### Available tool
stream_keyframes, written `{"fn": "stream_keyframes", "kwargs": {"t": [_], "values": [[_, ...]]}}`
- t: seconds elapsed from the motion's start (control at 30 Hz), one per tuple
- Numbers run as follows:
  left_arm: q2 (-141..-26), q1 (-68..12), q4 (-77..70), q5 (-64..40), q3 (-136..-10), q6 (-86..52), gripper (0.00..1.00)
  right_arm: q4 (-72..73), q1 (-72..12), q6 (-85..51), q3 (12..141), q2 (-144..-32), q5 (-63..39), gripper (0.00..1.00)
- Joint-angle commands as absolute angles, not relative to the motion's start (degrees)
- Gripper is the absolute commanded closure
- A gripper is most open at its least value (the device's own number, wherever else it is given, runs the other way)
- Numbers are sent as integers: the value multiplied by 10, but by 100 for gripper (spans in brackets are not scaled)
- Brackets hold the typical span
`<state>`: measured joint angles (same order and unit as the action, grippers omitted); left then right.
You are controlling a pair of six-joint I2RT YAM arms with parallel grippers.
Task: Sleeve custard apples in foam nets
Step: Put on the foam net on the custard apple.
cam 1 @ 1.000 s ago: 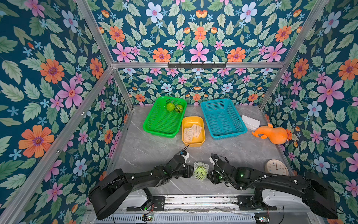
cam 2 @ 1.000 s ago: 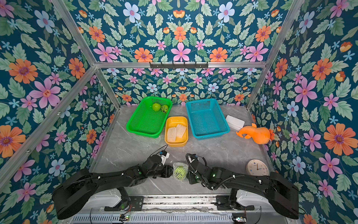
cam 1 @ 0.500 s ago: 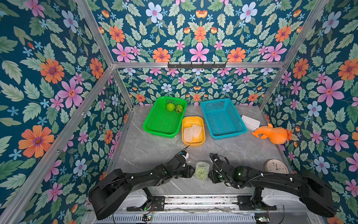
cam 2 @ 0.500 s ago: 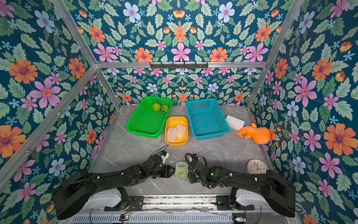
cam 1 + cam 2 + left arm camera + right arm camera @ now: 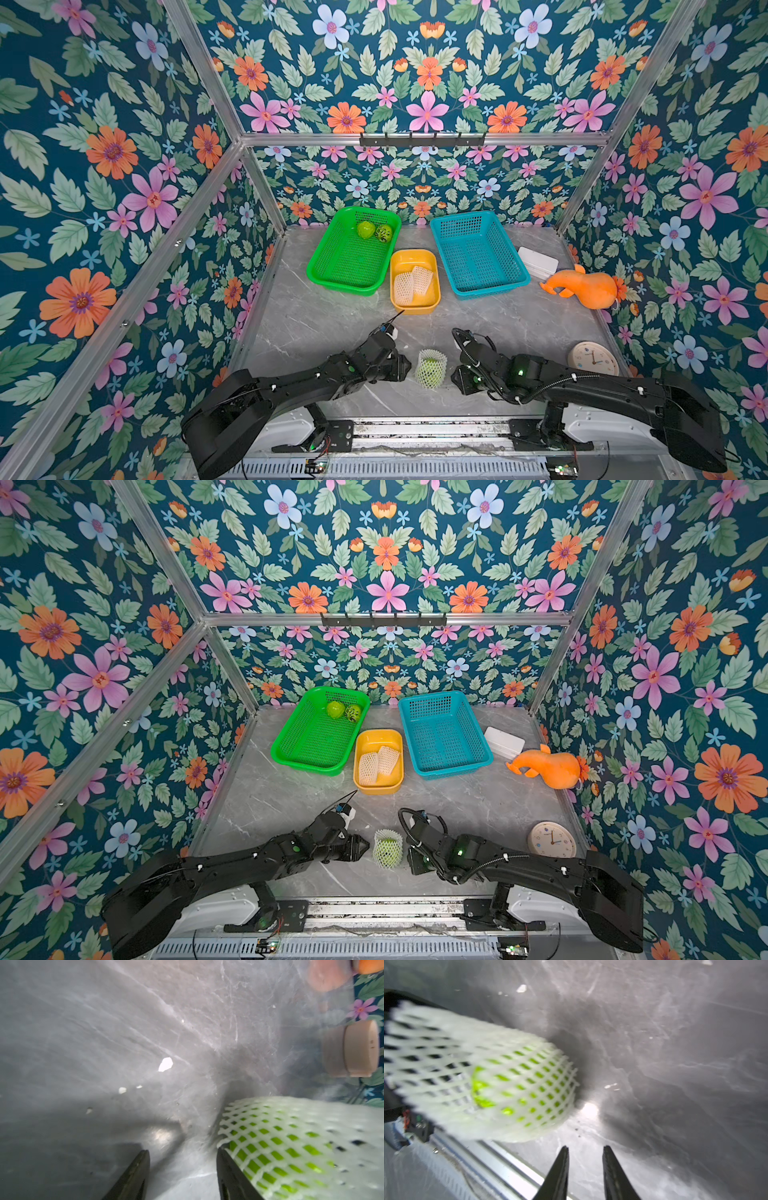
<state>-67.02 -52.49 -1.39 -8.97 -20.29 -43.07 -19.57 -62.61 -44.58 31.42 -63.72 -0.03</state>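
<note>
One custard apple (image 5: 432, 374) stands sleeved in its foam net (image 5: 430, 360) near the table's (image 5: 332, 324) front edge. Our left hand (image 5: 404, 368) and right hand (image 5: 457, 377) flank it, both part-open and empty, guarding against a topple, we reckon.

White foam mesh net (image 5: 446, 1053): smeared and cropped
It blurs in both wrist views and runs off their edges; the yellow-green fruit (image 5: 479, 1088) inside shows only through holes. The round beige clock (image 5: 353, 1049) is soft.
</note>
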Motion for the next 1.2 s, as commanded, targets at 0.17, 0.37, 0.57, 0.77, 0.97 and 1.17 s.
{"fn": "stream_keyframes", "kwargs": {"t": [0.17, 0.37, 0.57, 0.77, 0.97, 1.17], "values": [[-544, -524, 20, -162, -189, -373, 44, -200, -636, -430, 350, -673, 26, 69], [-569, -524, -38, -178, -190, -391, 44, -187, -636, -449, 345, -671, 58, 72], [-650, -525, -91, -187, -193, -400, 44, -153, -636, -451, 331, -679, 49, 72], [-690, -526, -125, -200, -191, -404, 45, -116, -636, -452, 323, -711, 31, 72], [-737, -530, -133, -216, -187, -403, 47, -110, -636, -456, 318, -737, 22, 73], [-758, -530, -116, -207, -190, -392, 47, -98, -636, -461, 314, -744, 24, 73]]}}
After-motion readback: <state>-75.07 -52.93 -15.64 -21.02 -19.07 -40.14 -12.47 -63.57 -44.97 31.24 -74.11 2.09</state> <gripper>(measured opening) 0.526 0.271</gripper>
